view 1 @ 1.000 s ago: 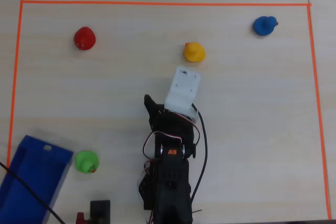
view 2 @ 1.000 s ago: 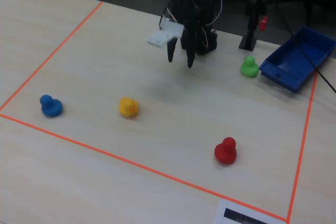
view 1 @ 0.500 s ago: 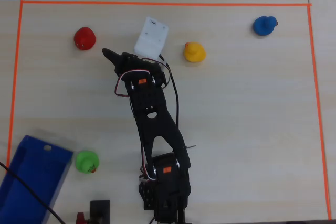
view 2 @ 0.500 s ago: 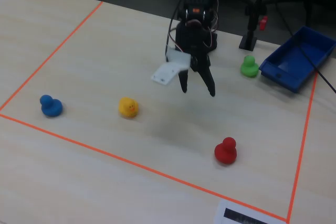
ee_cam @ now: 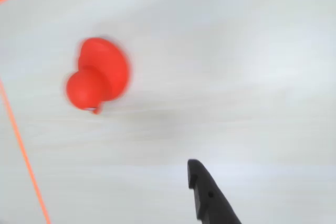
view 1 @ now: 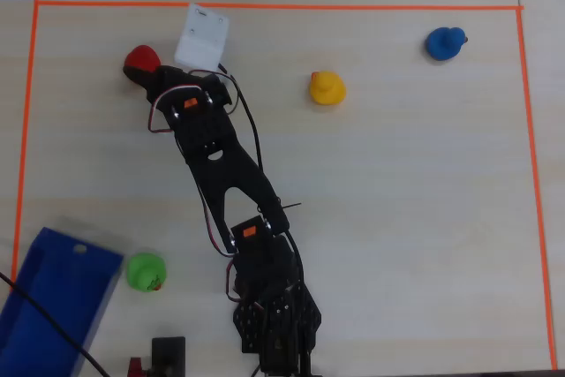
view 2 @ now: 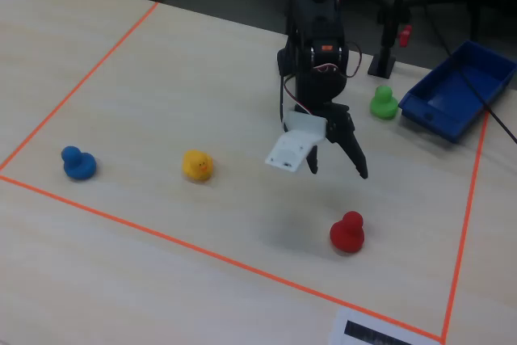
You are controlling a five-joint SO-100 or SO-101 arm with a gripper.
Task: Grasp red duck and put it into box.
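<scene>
The red duck [view 1: 139, 60] stands upright on the table near the far left corner of the taped area in the overhead view. It also shows in the fixed view [view 2: 347, 232] and, blurred, in the wrist view [ee_cam: 100, 77]. My gripper [view 2: 338, 169] is open and empty. It hangs above the table just short of the duck, not touching it. In the wrist view only one black finger [ee_cam: 209, 195] shows, at the bottom, apart from the duck. The blue box [view 1: 62, 280] lies at the near left corner in the overhead view and at the far right in the fixed view [view 2: 440, 125].
A green duck [view 1: 146, 272] stands beside the box. A yellow duck [view 1: 327, 88] and a small blue duck [view 1: 444, 42] stand further right in the overhead view. Orange tape [view 1: 274, 6] frames the area. A black cable crosses the box.
</scene>
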